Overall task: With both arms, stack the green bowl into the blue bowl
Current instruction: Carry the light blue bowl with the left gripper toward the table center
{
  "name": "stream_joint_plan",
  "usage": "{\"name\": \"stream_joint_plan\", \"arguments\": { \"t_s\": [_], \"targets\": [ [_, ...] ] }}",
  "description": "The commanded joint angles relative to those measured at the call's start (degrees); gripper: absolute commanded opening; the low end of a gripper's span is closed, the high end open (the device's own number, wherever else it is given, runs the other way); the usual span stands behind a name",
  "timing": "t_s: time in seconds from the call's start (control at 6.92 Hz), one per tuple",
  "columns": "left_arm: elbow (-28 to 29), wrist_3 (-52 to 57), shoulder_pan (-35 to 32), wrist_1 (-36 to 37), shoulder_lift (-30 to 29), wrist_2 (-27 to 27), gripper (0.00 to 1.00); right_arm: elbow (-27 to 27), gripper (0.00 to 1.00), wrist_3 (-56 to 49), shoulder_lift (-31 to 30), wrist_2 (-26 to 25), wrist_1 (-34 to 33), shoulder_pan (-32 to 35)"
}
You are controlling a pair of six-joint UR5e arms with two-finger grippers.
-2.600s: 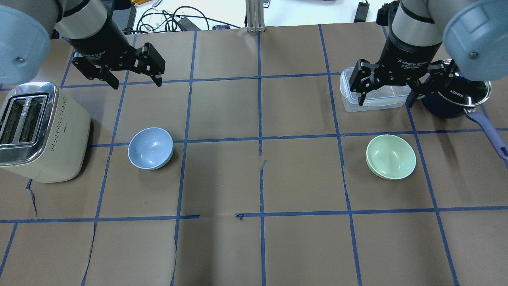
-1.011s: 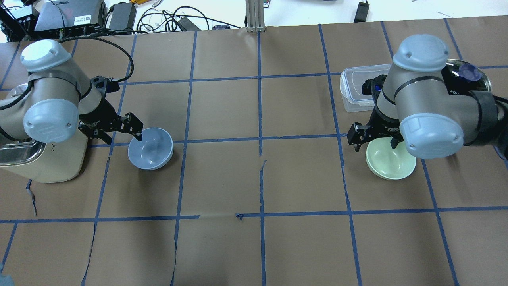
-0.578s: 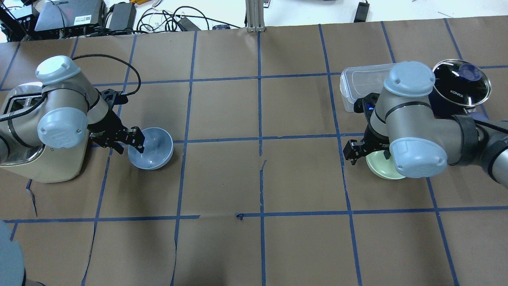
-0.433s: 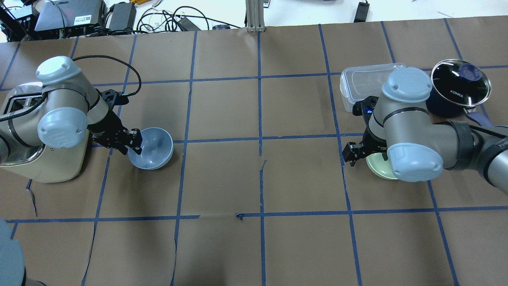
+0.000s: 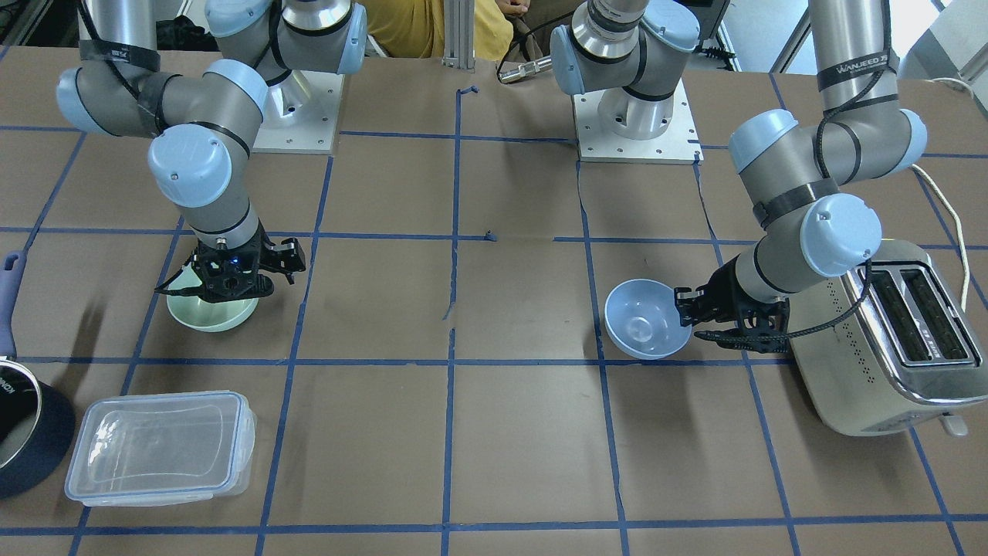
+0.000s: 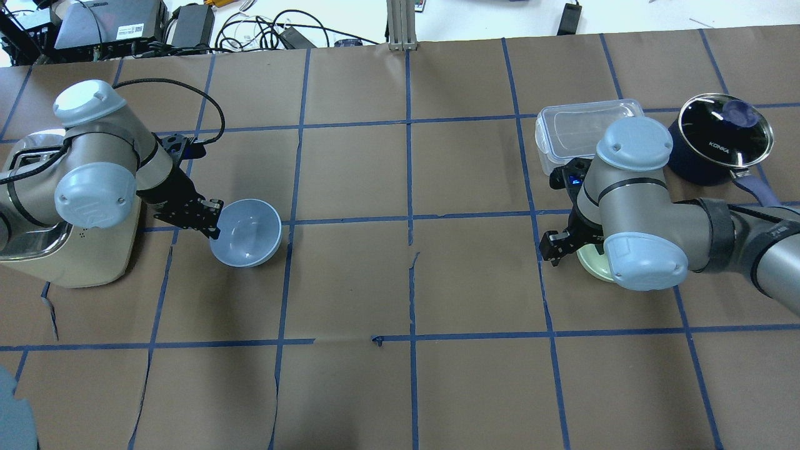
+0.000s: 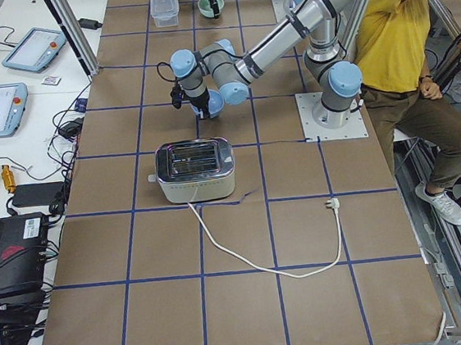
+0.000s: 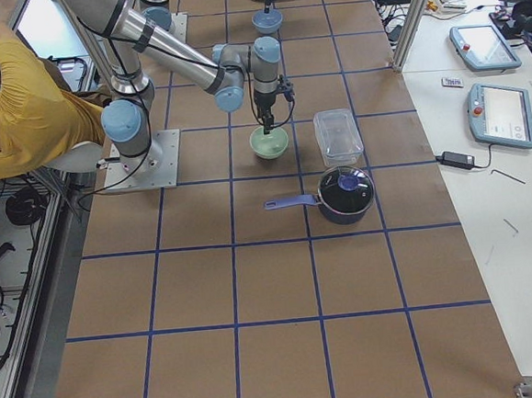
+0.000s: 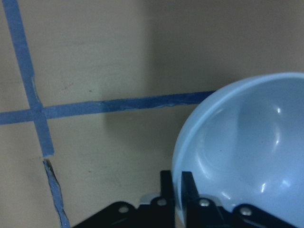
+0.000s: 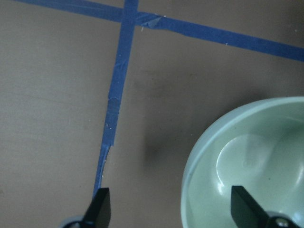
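Left hand [image 9: 176, 184] is closed tight on the rim of the blue bowl [image 6: 247, 232], one finger inside the wall and one outside. The bowl sits tilted just beside the toaster [image 5: 888, 347], and whether its base is clear of the counter [image 6: 475, 275] cannot be determined. Right hand [image 10: 169, 202] stands wide open and holds nothing, one finger over the inside of the green bowl [image 10: 256, 161] and the other outside over bare counter; the green bowl rests upright on the counter near the clear container [image 5: 158, 444], well apart from the blue bowl.
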Motion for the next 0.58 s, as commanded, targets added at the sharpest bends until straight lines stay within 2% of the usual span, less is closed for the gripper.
{"name": "stream_joint_plan", "arguments": {
  "t_s": [0.0,0.14,0.29,0.43],
  "targets": [
    [5.46,-9.14,-6.54,-4.34,0.05,-1.31,0.0,0.27,0.59,-1.14,0.41,-0.42,-0.42,-0.03],
    [5.93,-17.82,-12.41,-4.26,-0.13,-3.92,0.0,0.28,0.49,-2.28,0.59,-0.86,-0.51,-0.03],
    [6.36,-28.08,-19.34,-2.44,-0.92,-4.56,0.0,0.28,0.11,-3.51,0.76,-1.04,-0.51,-0.12],
    [6.11,-35.93,-24.29,1.84,-1.71,-4.74,0.0,0.28,0.0,-3.61,0.76,-0.96,-0.42,-0.12]
  ]
}}
